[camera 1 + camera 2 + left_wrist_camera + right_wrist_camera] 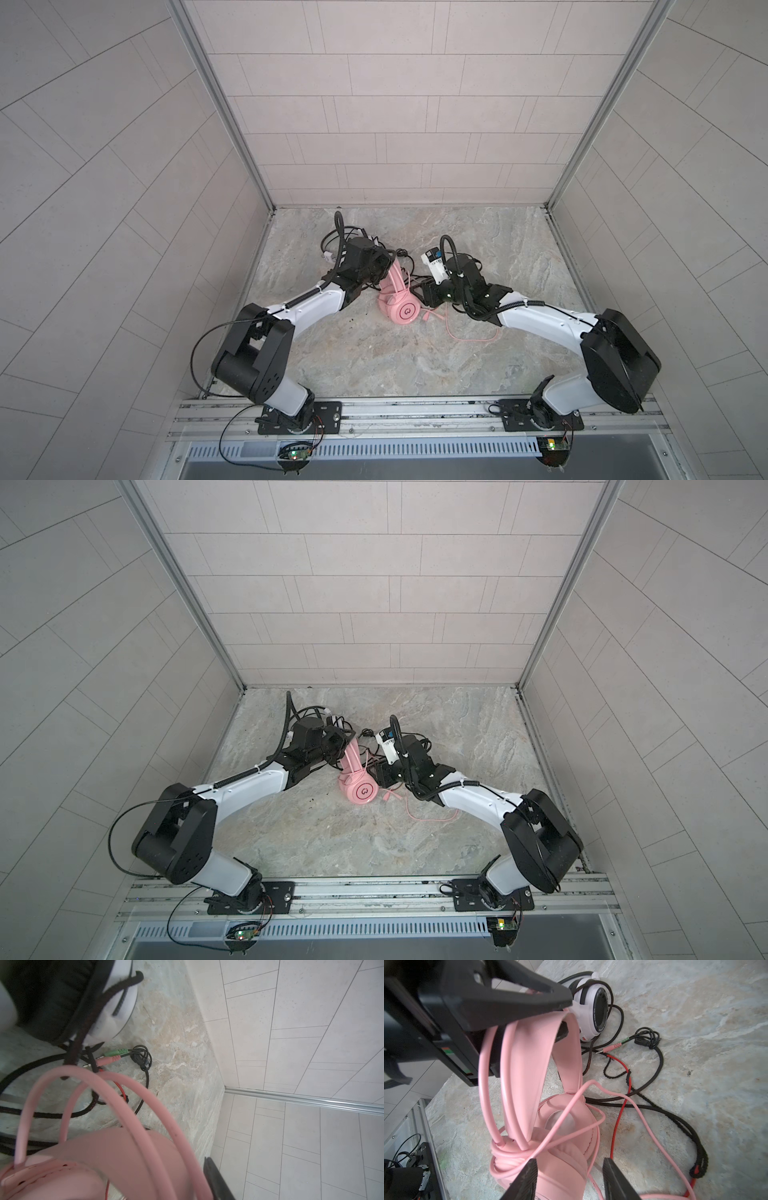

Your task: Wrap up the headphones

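White-and-black headset (591,1007): sits at the back left of the marble-patterned table (395,365). Both top views hide nearly all of it beneath the left arm (307,301). The right wrist view shows 1 round cup, its dark ringed face turned toward that camera. The headband is cut off behind the left gripper (566,1017), so the long axis cannot be judged. Its black braided cable (675,1118) lies loose across the table beside a red strand (618,1118). 2 jack plugs (116,1052), 1 green and 1 pink, rest near the cup.

Left gripper: clamped on the crown of the pink headset (405,311), 1 finger above the band and 1 below. Its own wrist view shows only 1 finger (216,1180), and the band there is a close blur.

Pink headset: stands near the table's centre, close to the other headset, cups down and band up. The long axis runs from the cups up to the crown, leaning back and left toward the left gripper. The near cup's flat outer face, marked with a circle, points front and upward toward the front rail (415,409). The 2nd cup is mostly hidden behind it.

Pink cable (643,1118): several turns lie round the base of the band above the cup. The remainder trails right onto the table in a loose loop.

Right gripper (569,1159): jaws apart, clamping nothing, poised at the near cup's edge. 1 finger overlaps the cup and the other stands clear of it, with bare table between. In both top views its fingertips are hard to make out.
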`<control>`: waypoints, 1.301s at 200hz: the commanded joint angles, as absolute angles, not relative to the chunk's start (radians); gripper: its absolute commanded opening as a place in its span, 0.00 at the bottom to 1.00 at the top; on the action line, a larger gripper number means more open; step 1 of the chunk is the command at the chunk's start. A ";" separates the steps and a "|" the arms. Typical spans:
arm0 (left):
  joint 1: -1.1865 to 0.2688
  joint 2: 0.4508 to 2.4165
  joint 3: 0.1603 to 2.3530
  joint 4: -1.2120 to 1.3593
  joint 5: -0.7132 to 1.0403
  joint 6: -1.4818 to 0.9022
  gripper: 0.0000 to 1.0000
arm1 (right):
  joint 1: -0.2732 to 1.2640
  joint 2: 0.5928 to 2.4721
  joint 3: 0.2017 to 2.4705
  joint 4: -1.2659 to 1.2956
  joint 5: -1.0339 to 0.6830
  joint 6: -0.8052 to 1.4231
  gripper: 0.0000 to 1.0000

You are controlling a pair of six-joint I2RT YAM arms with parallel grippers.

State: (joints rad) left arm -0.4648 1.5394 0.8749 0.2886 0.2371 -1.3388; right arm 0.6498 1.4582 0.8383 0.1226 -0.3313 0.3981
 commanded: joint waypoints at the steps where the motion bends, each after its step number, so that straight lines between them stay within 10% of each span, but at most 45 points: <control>1: -0.463 1.544 0.831 0.401 0.277 -1.291 0.27 | 0.655 1.418 0.810 0.106 -0.320 0.380 0.52; 80: -0.450 1.428 0.782 0.472 0.438 -1.151 0.00 | 0.614 1.321 0.754 0.061 -0.294 0.367 0.52; 184: -0.396 1.285 1.136 0.270 0.902 -1.282 0.00 | 0.376 1.147 0.568 0.079 -0.421 0.381 0.55; 235: -0.366 1.250 1.242 0.203 0.989 -1.355 0.00 | 0.377 1.152 0.463 0.247 -0.504 0.401 0.97; 260: -0.346 1.253 1.248 0.196 1.007 -1.364 0.00 | 0.382 1.136 0.390 0.327 -0.503 0.426 0.99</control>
State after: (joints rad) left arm -0.3687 1.2755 1.2041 0.1997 0.9504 -1.3453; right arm 0.3771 1.1606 0.4419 0.2173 -0.4713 0.4038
